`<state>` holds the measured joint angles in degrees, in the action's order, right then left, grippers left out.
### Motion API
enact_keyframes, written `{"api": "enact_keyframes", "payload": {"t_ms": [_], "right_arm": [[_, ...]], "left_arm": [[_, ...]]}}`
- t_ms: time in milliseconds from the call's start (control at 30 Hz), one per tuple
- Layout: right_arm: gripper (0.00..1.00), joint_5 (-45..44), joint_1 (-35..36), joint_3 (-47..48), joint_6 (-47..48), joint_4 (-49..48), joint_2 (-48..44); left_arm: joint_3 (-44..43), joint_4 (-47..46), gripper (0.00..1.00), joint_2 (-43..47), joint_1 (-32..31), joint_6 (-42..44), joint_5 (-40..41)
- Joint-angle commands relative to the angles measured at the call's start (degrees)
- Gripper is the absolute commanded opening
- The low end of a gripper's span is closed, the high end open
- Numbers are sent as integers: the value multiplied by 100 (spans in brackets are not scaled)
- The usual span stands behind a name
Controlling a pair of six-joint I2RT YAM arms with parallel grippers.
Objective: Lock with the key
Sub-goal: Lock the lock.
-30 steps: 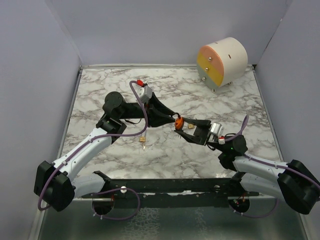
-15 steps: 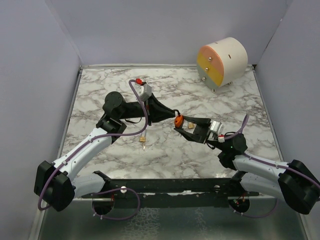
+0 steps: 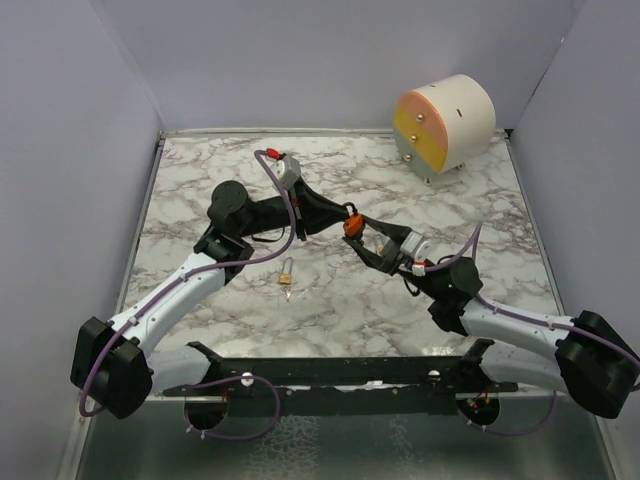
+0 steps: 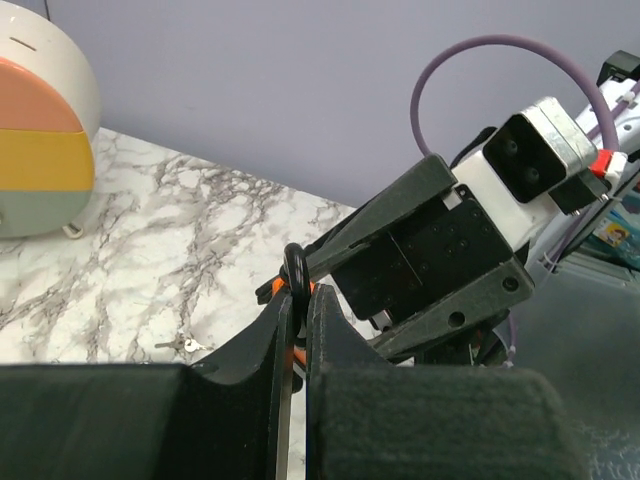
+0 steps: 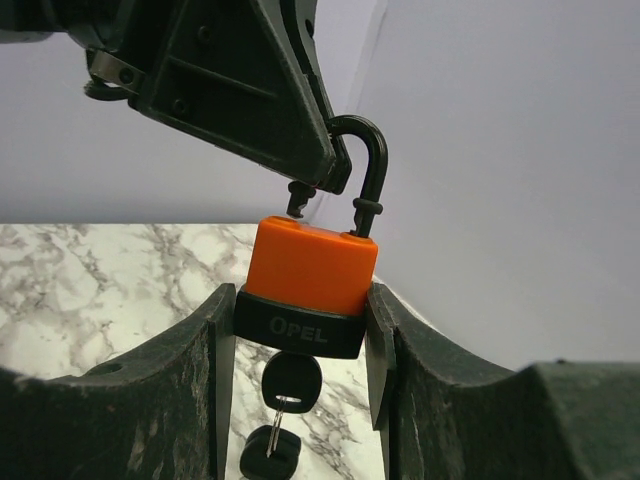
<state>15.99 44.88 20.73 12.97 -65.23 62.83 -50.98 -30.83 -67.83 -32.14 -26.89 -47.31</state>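
Orange padlock (image 5: 310, 268) mid-air over table (image 3: 200, 200) centre, right tool (image 5: 302, 312) clamped on its body, left tool (image 4: 301, 306) pinching shackle (image 5: 370, 160) above. Free leg out, just over its hole; key (image 5: 290, 380) hangs from the underside

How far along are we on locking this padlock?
Done: the key sits in the underside of the orange padlock. In hand: the right claw clamps the body of the orange padlock, and the left claw pinches the shackle. Left: the shackle is open, with its free end above the body. It probably needs pressing in, then a turn of the key.
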Motion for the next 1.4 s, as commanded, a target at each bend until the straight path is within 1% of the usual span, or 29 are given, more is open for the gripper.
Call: {"api": "enact_keyframes", "payload": {"t_ms": [0, 267, 567, 733, 967, 1367], "right_arm": [[1, -675, 329, 357, 705, 22, 135], [1, -1057, 550, 559, 888, 322, 183], [1, -1280, 650, 771, 838, 589, 78], [1, -1487, 695, 863, 853, 546, 131], [1, -2092, 780, 940, 821, 246, 210], [1, -2724, 846, 1102, 829, 11, 293]], "left_arm": [[-27, 36, 0, 182, -100, -123, 79], [94, 112, 0, 272, -103, 61, 54], [405, 112, 0, 390, -181, 316, -34], [472, 116, 0, 429, -256, 370, -44], [562, 117, 0, 429, -301, 349, 7], [583, 113, 0, 350, -337, 278, 12]]}}
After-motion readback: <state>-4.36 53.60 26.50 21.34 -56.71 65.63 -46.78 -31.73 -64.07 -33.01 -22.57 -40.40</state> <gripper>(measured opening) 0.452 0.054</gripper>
